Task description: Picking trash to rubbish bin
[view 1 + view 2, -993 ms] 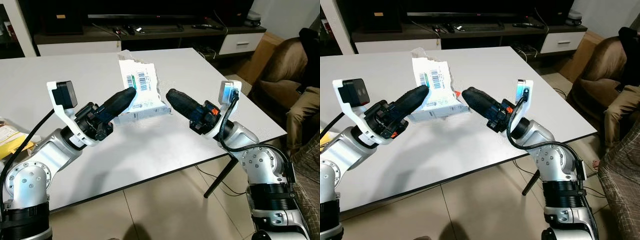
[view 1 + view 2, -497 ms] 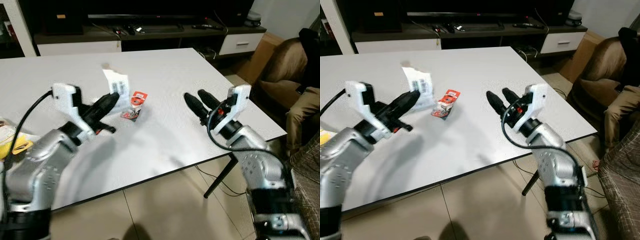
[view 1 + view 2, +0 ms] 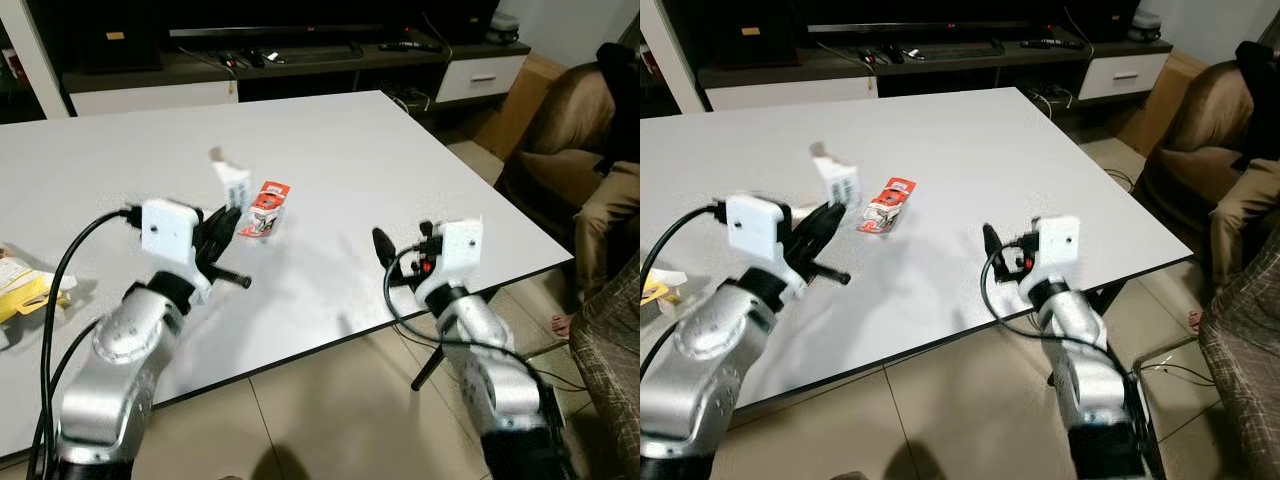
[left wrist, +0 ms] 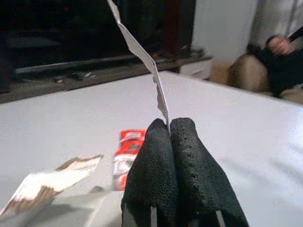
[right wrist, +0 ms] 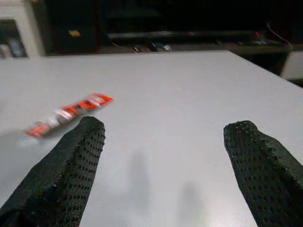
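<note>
Currently left claw [image 4: 169, 137] was pinched shut on torn white wrapper [image 4: 142, 61], lifted off the surface [image 3: 330, 180] for binning; red packet [image 3: 264, 208] lay mid-surface; right claw [image 5: 163, 156] hung open, empty, by the near edge.

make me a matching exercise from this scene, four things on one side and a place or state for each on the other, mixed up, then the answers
Things
1. white torn wrapper
2. red sachet
3. right gripper
4. yellow packet

Place or state
A. lying flat on the white table, mid-table
B. open, with nothing between the fingers
C. at the table's left edge
D. pinched upright in the shut left gripper

Pairs: 1-D, 2-A, 3-B, 4-C
</note>
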### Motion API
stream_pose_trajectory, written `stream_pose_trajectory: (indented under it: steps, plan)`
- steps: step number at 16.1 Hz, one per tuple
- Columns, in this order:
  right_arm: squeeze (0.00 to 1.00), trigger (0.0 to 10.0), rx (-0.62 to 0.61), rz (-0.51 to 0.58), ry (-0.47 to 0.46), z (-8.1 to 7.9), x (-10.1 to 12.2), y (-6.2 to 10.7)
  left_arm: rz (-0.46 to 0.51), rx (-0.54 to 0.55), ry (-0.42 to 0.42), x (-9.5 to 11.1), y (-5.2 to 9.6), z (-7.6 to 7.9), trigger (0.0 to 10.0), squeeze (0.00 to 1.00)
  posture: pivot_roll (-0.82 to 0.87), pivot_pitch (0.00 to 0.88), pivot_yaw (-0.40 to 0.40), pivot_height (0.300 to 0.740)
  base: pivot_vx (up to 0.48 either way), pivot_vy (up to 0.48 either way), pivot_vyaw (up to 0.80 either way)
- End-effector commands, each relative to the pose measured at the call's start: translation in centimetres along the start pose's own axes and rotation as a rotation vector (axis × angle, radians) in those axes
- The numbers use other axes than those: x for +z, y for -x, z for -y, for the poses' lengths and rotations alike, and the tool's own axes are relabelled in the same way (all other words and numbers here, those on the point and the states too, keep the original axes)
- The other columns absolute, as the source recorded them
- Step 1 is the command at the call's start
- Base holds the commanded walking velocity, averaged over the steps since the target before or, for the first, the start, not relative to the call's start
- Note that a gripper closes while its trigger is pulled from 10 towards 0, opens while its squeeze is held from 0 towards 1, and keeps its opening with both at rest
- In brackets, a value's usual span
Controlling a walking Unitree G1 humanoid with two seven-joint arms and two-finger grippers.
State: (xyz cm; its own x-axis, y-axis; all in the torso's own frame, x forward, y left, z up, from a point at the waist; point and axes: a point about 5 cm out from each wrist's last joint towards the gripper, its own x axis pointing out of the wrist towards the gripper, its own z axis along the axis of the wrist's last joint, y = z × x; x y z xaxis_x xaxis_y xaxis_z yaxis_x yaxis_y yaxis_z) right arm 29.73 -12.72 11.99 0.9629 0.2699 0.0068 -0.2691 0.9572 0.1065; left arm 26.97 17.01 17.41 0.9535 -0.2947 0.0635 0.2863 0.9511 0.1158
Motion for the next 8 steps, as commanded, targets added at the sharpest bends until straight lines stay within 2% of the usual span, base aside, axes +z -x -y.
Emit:
stream_pose_trajectory:
  steps: [1, 2, 3, 6, 8]
  plan:
    - [0.00, 10.0, -0.032, -0.001, 0.030, -0.1, 0.0, 0.5, -0.003, 0.009, -0.068, 0.1, 0.2, 0.6, 10.0, 0.00, 0.07, 0.000, -0.054, 0.740, 0.000, 0.000, 0.00]
    - [0.00, 10.0, -0.080, -0.014, 0.081, -0.2, -0.5, 1.0, -0.027, 0.025, -0.132, -0.5, 0.4, 0.9, 10.0, 0.00, 0.07, 0.000, -0.052, 0.740, 0.000, 0.000, 0.00]
    - [0.00, 10.0, -0.088, -0.022, 0.091, -0.4, -0.8, 1.2, -0.041, 0.029, -0.154, -1.0, 0.5, 1.0, 10.0, 0.00, 0.06, 0.000, -0.051, 0.740, 0.000, 0.000, 0.00]
    - [0.00, 10.0, -0.117, -0.022, 0.084, -0.8, -1.2, 1.5, -0.049, 0.034, -0.155, -1.2, 0.5, 1.2, 10.0, 0.00, 0.06, 0.000, -0.044, 0.740, 0.000, 0.000, 0.00]
    - [0.00, 10.0, -0.121, -0.032, 0.103, -1.2, -1.5, 1.6, -0.043, 0.017, -0.174, -1.2, 0.3, 1.5, 10.0, 0.00, 0.05, 0.000, -0.031, 0.740, 0.000, 0.291, 0.00]
